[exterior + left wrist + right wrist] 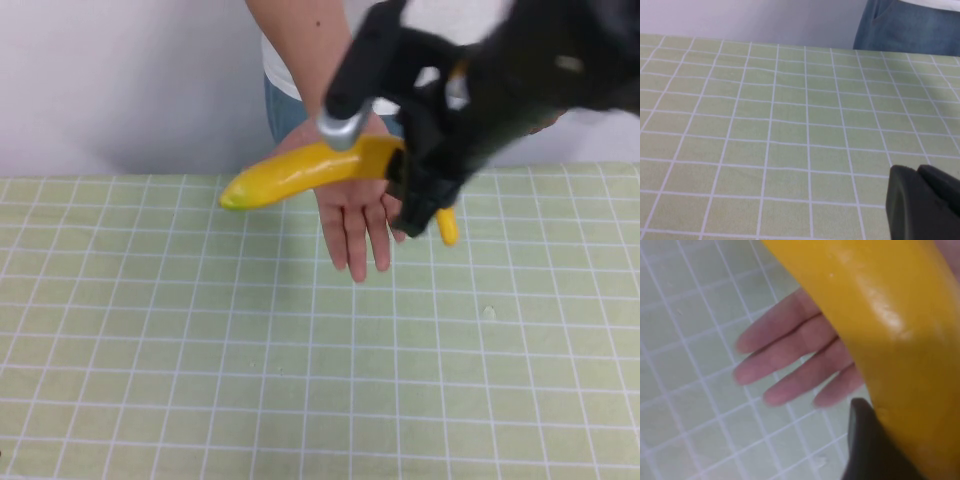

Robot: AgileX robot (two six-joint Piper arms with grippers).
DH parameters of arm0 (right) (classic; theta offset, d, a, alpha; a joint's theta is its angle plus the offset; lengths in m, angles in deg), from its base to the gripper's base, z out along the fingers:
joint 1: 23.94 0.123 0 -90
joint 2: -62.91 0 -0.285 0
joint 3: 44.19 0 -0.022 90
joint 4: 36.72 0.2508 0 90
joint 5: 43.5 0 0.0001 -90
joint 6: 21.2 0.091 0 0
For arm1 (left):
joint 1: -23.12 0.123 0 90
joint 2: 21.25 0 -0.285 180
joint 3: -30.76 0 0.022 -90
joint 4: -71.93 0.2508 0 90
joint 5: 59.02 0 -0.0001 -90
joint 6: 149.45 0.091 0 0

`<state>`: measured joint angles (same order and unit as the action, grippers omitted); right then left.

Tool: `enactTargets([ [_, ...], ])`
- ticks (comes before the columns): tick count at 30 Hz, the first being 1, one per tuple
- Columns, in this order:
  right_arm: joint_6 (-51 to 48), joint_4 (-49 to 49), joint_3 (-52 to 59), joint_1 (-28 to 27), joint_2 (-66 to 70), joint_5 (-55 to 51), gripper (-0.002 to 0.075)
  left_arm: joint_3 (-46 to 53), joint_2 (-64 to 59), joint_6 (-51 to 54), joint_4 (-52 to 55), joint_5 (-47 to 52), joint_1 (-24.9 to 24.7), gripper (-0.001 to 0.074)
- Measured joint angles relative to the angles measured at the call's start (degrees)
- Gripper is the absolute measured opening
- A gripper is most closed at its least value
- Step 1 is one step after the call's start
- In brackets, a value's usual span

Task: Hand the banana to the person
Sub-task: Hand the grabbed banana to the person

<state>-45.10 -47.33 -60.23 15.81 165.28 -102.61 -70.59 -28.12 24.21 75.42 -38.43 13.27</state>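
Right tool (410, 185): clamps smooth bright-yellow plastic banana (300, 172), long axis left-right, above person's open palm (355, 215). Left tool (922, 205): parked low over the counter (765, 125); grip cannot be told.

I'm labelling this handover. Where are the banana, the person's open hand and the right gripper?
banana (300, 172): high view, on its bare yellow middle.
person's open hand (352, 215): high view, on the upturned palm under the banana.
right gripper (412, 185): high view, at the jaws shut on the banana.
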Motion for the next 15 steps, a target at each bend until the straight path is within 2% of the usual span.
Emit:
enactTargets([
  [6,-4.77,-0.48,-10.18,-2.63,11.78,-5.11,0.0258,0.0,0.0,0.0,0.0,0.0,0.0,-0.0004],
  [12,-3.18,-3.72,-12.13,-3.29,16.97,-4.22,0.0258,0.0,0.0,0.0,0.0,0.0,0.0,-0.0004],
  [15,-1.31,-4.32,-12.23,-3.29,17.1,-3.04,0.0327,0.0,0.0,0.0,0.0,0.0,0.0,-0.0004],
])
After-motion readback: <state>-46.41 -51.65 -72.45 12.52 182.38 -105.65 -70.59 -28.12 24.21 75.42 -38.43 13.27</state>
